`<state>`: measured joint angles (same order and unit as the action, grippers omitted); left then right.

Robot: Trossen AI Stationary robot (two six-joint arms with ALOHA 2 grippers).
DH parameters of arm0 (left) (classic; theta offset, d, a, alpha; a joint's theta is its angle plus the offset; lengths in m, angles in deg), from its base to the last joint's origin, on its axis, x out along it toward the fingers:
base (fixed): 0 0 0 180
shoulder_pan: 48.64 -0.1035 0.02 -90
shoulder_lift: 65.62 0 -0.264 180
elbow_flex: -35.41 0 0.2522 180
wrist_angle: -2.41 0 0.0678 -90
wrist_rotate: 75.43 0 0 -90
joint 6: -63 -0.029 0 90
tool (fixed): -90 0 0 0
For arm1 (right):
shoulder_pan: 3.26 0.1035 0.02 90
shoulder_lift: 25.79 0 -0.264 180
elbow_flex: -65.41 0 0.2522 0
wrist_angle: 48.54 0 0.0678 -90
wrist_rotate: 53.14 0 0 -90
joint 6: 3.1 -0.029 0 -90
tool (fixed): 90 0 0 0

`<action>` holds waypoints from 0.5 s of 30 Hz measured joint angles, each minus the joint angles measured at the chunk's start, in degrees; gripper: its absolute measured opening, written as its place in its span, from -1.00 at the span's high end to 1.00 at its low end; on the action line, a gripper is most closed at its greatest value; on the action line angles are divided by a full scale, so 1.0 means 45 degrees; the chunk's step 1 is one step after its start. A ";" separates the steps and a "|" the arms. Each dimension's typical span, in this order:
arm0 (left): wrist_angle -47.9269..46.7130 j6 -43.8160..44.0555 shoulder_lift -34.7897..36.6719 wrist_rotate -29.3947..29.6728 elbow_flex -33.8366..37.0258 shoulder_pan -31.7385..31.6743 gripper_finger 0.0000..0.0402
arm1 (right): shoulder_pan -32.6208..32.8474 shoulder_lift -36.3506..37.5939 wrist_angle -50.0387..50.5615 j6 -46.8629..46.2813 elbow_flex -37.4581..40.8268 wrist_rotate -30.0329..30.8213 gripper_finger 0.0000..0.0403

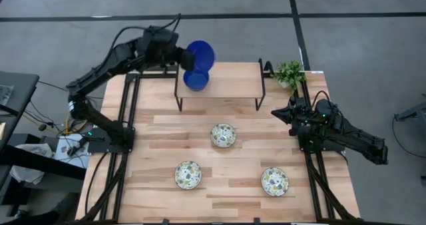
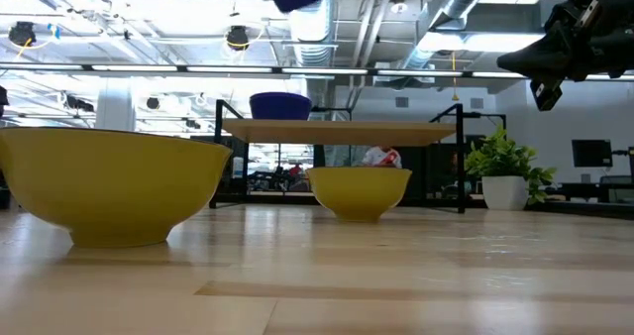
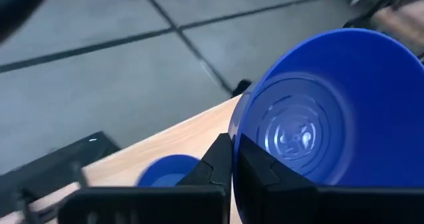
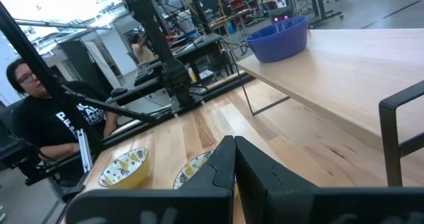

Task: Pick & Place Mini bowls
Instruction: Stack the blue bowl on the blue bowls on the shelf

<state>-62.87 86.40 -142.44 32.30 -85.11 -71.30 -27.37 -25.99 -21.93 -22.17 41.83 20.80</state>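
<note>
My left gripper [image 1: 184, 56] is raised over the far left end of the wooden shelf [image 1: 233, 82], shut on a cobalt blue mini bowl [image 1: 200, 53]. A second blue bowl [image 1: 196, 80] stands on its base on the shelf, just below. Three floral mini bowls, yellow outside, sit on the table: one mid-table [image 1: 223, 135], one near left [image 1: 188, 175], one near right [image 1: 275, 182]. A third blue bowl is not in sight. My right gripper [image 1: 274, 112] hangs shut above the table's right side, touching nothing. My left gripper holds the blue bowl by its rim [image 3: 233, 139], pinched with one finger [image 3: 257, 174] inside the bowl and the other finger [image 3: 215, 171] outside. The fingers come slanting down from the table's left. The bowl is lifted clear above the shelf [image 2: 342, 129], its opening facing mostly up.
A small potted plant [image 1: 289, 72] stands at the shelf's right end. The shelf rests on black metal legs [image 1: 259, 95]. Bare wood lies between the floral bowls and along the shelf's right half. A person in black [image 4: 40, 111] sits beyond the table's left side.
</note>
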 joint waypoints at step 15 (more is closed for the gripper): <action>-0.4336 -0.0721 -0.3347 -0.2025 -0.2962 -0.2765 0.98 | 0.0003 0.0000 0.0000 -0.0005 0.0000 0.0015 1.00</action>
<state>-82.38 83.16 -157.50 23.19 -98.44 -83.74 -27.35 -25.99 -21.93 -22.19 41.83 20.87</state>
